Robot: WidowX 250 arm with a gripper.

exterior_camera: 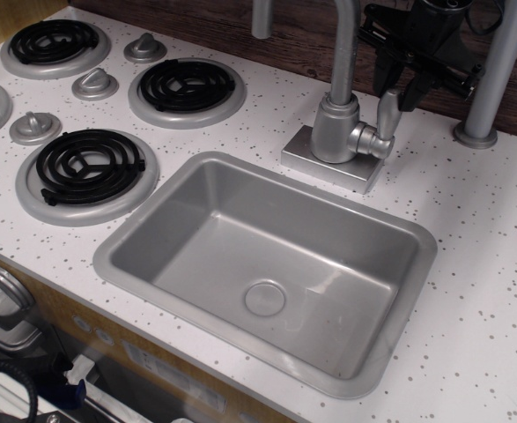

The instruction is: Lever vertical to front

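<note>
- The black gripper point(402, 75) hangs at the back of the counter, its lower fingers right at the top of the lever point(387, 115); whether they touch it I cannot tell.
- The lever stands upright just below the gripper, on the side of the faucet base point(336, 141).
- Its jaws look parted around the paddle tip, but the dark shapes blur together, so I cannot tell for sure.
- To do this well, I'd hook behind the paddle's top and sweep toward the sink point(144, 231), following the stub joint's arc.
</note>
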